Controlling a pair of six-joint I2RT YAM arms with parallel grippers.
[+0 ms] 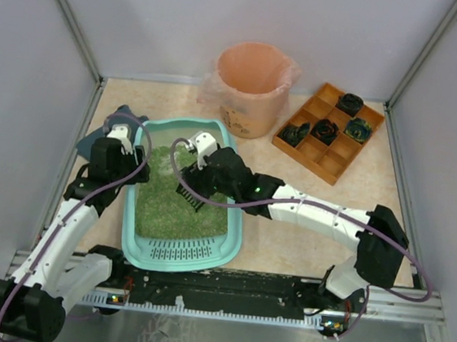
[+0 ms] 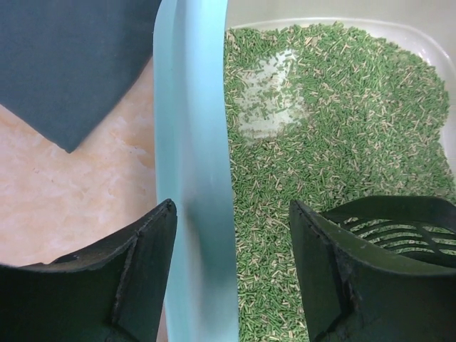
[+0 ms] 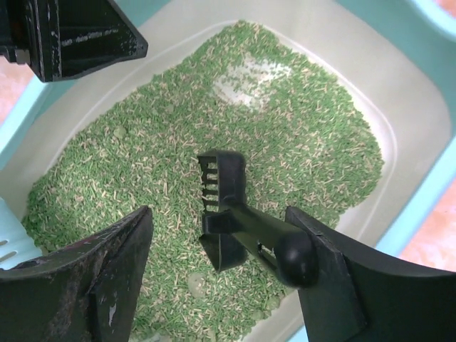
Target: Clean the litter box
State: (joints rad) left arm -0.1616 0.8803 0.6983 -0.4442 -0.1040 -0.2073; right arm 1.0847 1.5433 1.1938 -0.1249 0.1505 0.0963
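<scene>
**Top view.** The litter box [image 1: 130,210] sits in the lower left-centre of the frame, its long side running up the picture. It is a teal tray with rounded corners. A slotted ledge [image 1: 179,252] spans its bottom end, and green litter [image 1: 159,209] fills the rest. The left gripper [image 1: 125,145] hangs over the box's left rim. The right gripper [image 1: 195,161] is over the litter near the top end, with a black scoop [image 1: 193,196] just below it. A peach-lined bin [image 1: 253,88] and an orange tray [image 1: 328,132] stand above and to the right, apart from the box.

**Left wrist view.** The box's teal rim [image 2: 192,142] runs top to bottom between the 2 fingers [image 2: 142,263] of the left gripper [image 2: 232,206]. The jaws are spread and straddle the rim without squeezing it. The litter shows a pale bare patch [image 2: 274,100] in the upper middle. A dark sheet [image 2: 64,64] lies outside the rim at upper left.

**Right wrist view.** The right gripper [image 3: 219,210] has its jaws wide apart, clamped on nothing. The scoop [image 3: 228,214] is tipped up, its handle rising between them. Its knobbed handle end [image 3: 296,256] is just beside the right-hand finger [image 3: 356,285], and I cannot tell whether they touch. Pale inner walls of the box [image 3: 399,107] ring the litter.
</scene>
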